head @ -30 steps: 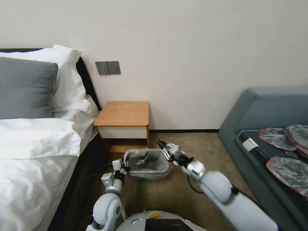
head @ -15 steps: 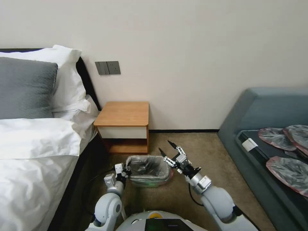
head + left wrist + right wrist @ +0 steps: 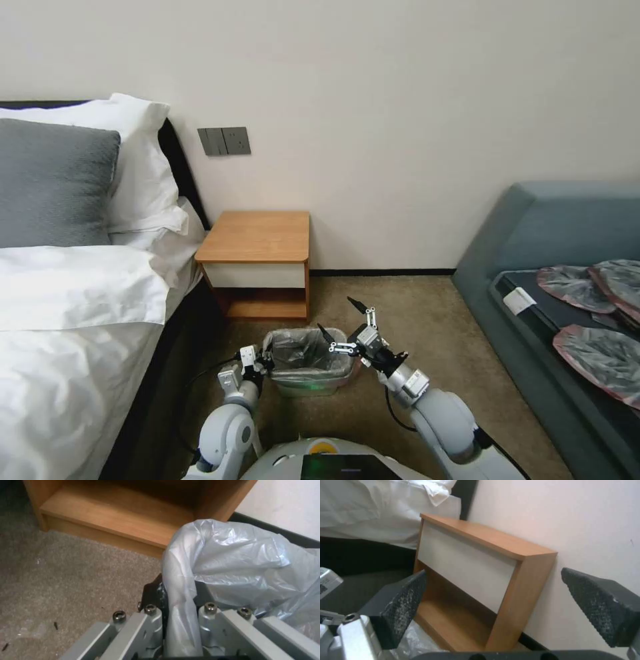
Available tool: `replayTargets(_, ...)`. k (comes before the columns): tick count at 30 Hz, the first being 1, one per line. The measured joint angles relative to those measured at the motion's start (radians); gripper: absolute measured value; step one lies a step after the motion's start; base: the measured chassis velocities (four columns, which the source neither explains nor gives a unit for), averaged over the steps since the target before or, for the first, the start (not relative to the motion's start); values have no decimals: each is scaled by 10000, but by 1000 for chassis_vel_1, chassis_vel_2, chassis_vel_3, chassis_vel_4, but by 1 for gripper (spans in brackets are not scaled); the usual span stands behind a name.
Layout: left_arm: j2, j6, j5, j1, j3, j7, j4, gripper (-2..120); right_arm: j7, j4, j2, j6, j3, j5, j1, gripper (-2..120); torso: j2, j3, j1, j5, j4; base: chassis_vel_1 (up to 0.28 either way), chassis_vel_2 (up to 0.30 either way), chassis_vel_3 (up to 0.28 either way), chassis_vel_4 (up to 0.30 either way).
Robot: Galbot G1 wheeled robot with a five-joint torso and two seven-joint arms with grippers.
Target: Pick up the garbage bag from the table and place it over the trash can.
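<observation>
The trash can (image 3: pixel 311 386) stands on the carpet in front of the table (image 3: pixel 257 237), and the silver-grey garbage bag (image 3: pixel 305 349) lines it, its rim draped over the edges. My left gripper (image 3: pixel 259 360) is at the bin's left edge, shut on a fold of the garbage bag (image 3: pixel 233 562); in the left wrist view the left gripper (image 3: pixel 179 600) has plastic pinched between its fingers. Just above the bin's right rim, my right gripper (image 3: pixel 340 319) is open and holds nothing. The right wrist view has the right gripper (image 3: pixel 501 597) spread wide, facing the table (image 3: pixel 470 562).
A bed (image 3: pixel 67 300) with white linen runs along the left, close to the bin. A grey-blue sofa (image 3: pixel 553 240) on the right carries several more bags (image 3: pixel 600 353). Open carpet (image 3: pixel 413 313) lies between the bin and the sofa.
My right gripper let go of the bag's right rim, opened, and its arm drew back toward me. The left gripper and the bag's mouth sank lower.
</observation>
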Motion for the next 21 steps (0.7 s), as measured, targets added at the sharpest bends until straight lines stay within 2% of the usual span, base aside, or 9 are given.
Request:
replayTargets(8,23,-40,-53,25,25,7,17,38,-33,-87,-49,35,12,42,73,100,0,0,0,-2,0,0,0,0,0)
replayTargets(9,23,-40,-53,25,25,7,17,38,-33,-87,-49,35,12,42,73,100,0,0,0,-2,0,0,0,0,0)
replayTargets(11,29,-39,-53,56,43,1,-40,49,-27,-111,-57,21,10,76,138,100,0,0,0,-4,-1,0,0,0,0)
replayTargets(12,29,-39,-53,56,43,1,-40,49,-27,-111,-57,21,10,76,138,100,0,0,0,-4,-1,0,0,0,0)
replayTargets(14,75,-48,-23,112,66,-5,-183,61,-6,-170,-46,14,4,99,206,100,0,0,0,-3,-1,0,0,0,0)
replayTargets(15,75,-48,-23,112,66,-5,-183,61,-6,-170,-46,14,4,99,206,100,0,0,0,-3,-1,0,0,0,0)
replayTargets(18,170,-46,27,204,66,-12,-441,75,24,-185,-14,-28,2,152,236,100,0,0,1,-3,-1,0,0,0,0)
replayTargets(20,188,-45,89,230,62,-11,-493,77,24,-190,-9,-29,4,156,244,100,0,0,1,-2,-1,0,0,0,0)
replayTargets(21,217,-68,271,275,49,-5,-554,83,27,-205,-2,-29,15,159,256,100,0,0,0,-2,0,0,0,0,0)
